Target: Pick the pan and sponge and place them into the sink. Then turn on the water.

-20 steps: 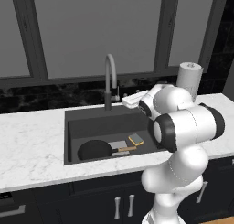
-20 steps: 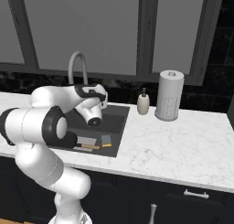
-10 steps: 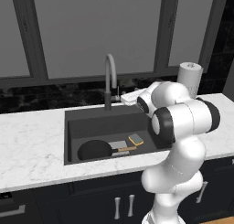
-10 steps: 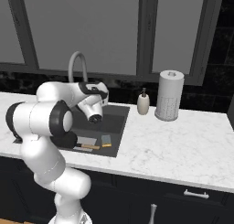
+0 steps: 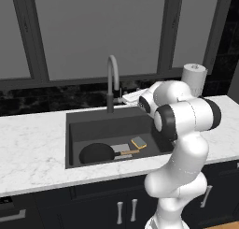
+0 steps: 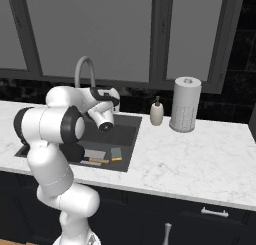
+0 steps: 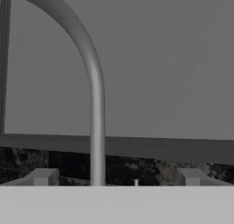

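Change since earlier: over the last second the arm has swung its hand further toward the faucet at the back of the sink; pan, sponge and everything else lie where they lay.
Meaning for the task: both things are already in the basin, so I judge the placing done and the reach for the water underway.

Left base view
- pan: flat on the sink floor, front left, wooden handle pointing right.
- sponge: on the sink floor just behind the handle's end, close to it.
- drain plate: pale square partly under the handle.
- gripper: at the sink's back edge, just right of the faucet base; from here I cannot tell how the fingers stand.
- paper towel roll: on the table at right, behind the arm's elbow, clear of the reach.

Right base view
- soap bottle: on the table right of the sink, near the roll, apart from the arm.
- obstruction: the arm's own bulk hides most of the basin and the faucet base.

Hand view
- faucet: the arched pipe rises dead ahead, very near.
- gripper: fingers spread wide to either side of the pipe, holding nothing.
- lever: a thin pale stub between the tips may be it; too small to be sure.
- risk: the pipe itself stands between the fingers, so a straight advance could bump it.
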